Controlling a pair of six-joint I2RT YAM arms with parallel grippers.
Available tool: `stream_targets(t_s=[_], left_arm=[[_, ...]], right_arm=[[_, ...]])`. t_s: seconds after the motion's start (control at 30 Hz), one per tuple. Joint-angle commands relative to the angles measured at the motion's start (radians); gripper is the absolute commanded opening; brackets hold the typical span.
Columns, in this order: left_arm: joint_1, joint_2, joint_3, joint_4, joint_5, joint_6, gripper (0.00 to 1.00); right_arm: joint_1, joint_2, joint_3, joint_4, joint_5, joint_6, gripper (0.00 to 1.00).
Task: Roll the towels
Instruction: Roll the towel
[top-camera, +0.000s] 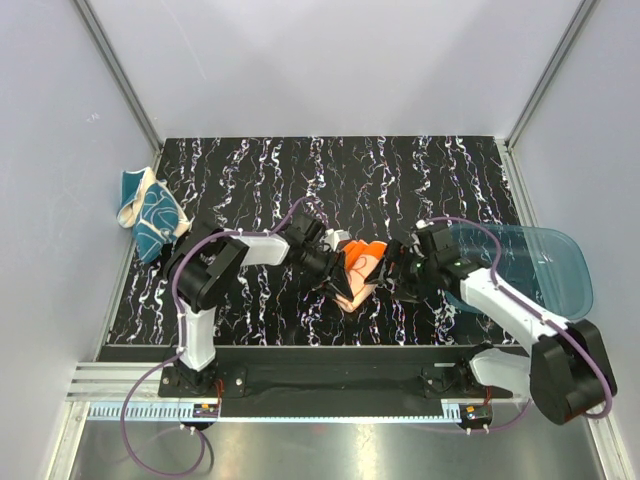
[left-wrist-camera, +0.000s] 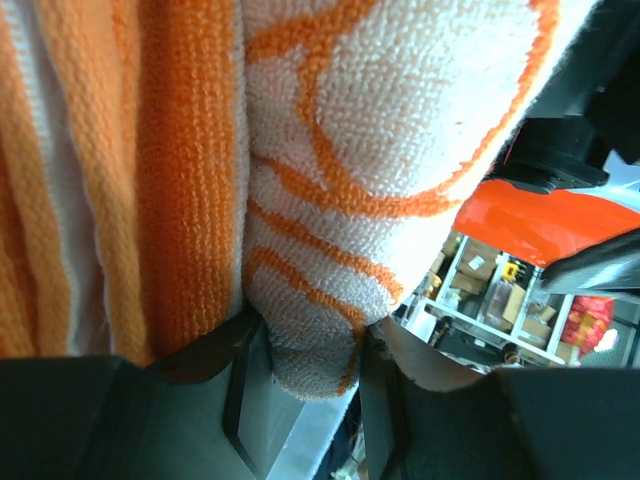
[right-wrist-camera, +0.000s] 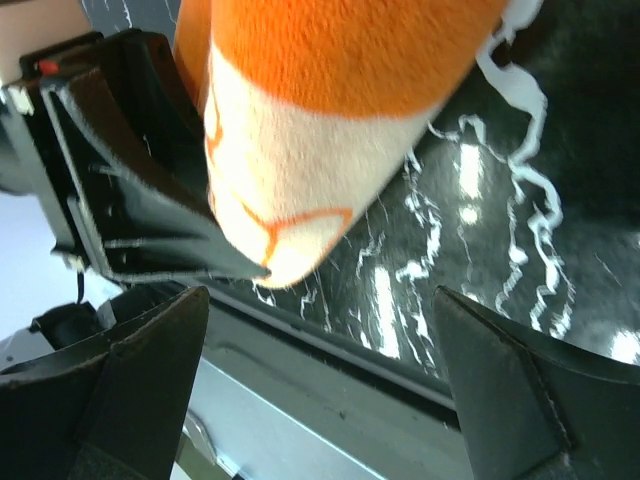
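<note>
Orange towel (top-camera: 358, 272) — clamped between left fingers (left-wrist-camera: 245, 400) | right fingers (right-wrist-camera: 150, 380) spread wide beside it

Orange towel (right-wrist-camera: 330, 120): upper centre of frame, bunched, orange above, peach end with orange lines below
Left gripper (right-wrist-camera: 235, 240): upper left, dark finger pressed against the towel's left side
Right gripper (right-wrist-camera: 320, 300): fingers at the lower corners, spread wide, gripping nothing
Table (right-wrist-camera: 520, 200): right side, black with white veins
</note>
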Motion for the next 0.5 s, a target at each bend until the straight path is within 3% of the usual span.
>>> stream_targets(t_s=[0.0, 0.27, 0.37, 0.47], left_arm=[[0.004, 0.051, 0.036, -0.09, -0.031, 0.021, 0.13], [0.006, 0.086, 0.071, -0.17, -0.048, 0.077, 0.17], [0.006, 0.086, 0.073, -0.173, -0.054, 0.08, 0.18], [0.006, 0.088, 0.077, -0.185, -0.059, 0.087, 0.18]], right_arm=[[0.034, 0.059, 0.001, 0.155, 0.046, 0.048, 1.0], [0.045, 0.209, 0.061, 0.151, 0.191, 0.087, 1.0], [0.045, 0.263, 0.06, 0.178, 0.204, 0.103, 0.91], [0.046, 0.318, 0.055, 0.213, 0.186, 0.116, 0.73]])
